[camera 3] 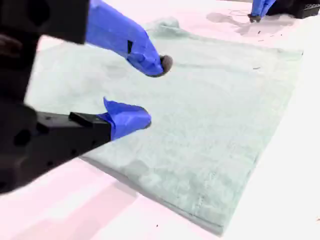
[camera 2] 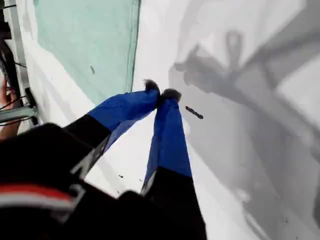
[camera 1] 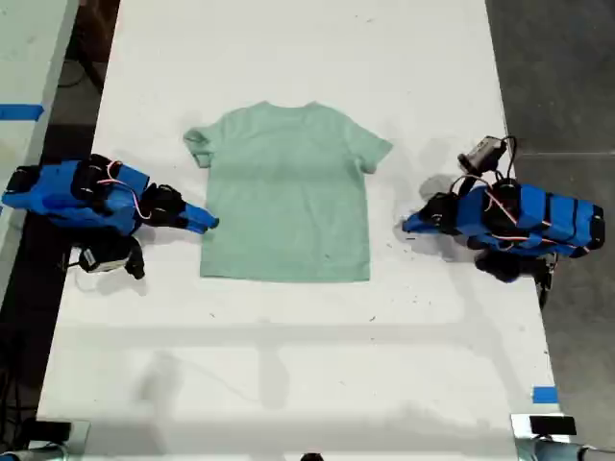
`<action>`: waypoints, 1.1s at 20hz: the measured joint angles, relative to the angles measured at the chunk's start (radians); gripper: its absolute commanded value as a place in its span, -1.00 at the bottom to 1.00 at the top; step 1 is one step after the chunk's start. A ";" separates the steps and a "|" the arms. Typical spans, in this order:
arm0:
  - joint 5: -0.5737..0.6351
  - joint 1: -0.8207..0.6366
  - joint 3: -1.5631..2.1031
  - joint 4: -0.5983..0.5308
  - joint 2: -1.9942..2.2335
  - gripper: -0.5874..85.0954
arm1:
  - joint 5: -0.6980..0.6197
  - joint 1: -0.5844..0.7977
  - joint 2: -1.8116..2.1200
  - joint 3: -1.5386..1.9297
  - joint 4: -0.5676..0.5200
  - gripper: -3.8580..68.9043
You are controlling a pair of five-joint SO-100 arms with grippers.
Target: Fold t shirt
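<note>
- The t shirt (camera 1: 288,192) lies flat on the white table (camera 1: 288,365), in the middle, between my two arms. Its neck points to the far side and its bottom edge is on the near side.
- It is spread out like this, I think, so each arm can reach one side. No fold is made yet.
- My second gripper (camera 1: 207,223) is on the exterior view's left, right at the shirt's side edge. In its own wrist view its jaws (camera 3: 155,92) are partly open, just over the cloth, holding nothing. I think it is set there to pinch that edge.
- My first gripper (camera 1: 408,226) is on the exterior view's right, near the shirt but not touching it. Its tips (camera 2: 161,92) are pressed together with nothing between them, over bare table. It would need to open and come closer to help.
- The sleeve (camera 1: 199,146) on the exterior view's left looks curled up, so I cannot see its full shape.
- I cannot tell if the lower jaw of my second gripper touches the cloth.
- The first wrist view cuts off most of the shirt.
</note>
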 measured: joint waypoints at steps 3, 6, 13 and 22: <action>0.000 0.000 0.000 0.000 0.000 -0.67 | -0.067 0.023 0.000 -0.008 0.011 -0.51; 0.000 0.000 0.000 0.000 0.000 -0.67 | -0.255 0.212 -0.158 -0.206 0.086 -0.35; 0.000 0.000 0.000 0.000 0.000 -0.67 | -0.718 0.652 -1.370 -1.164 0.072 -0.34; 0.000 0.000 0.000 0.000 0.000 -0.67 | -0.799 0.683 -2.105 -1.586 -0.041 -0.35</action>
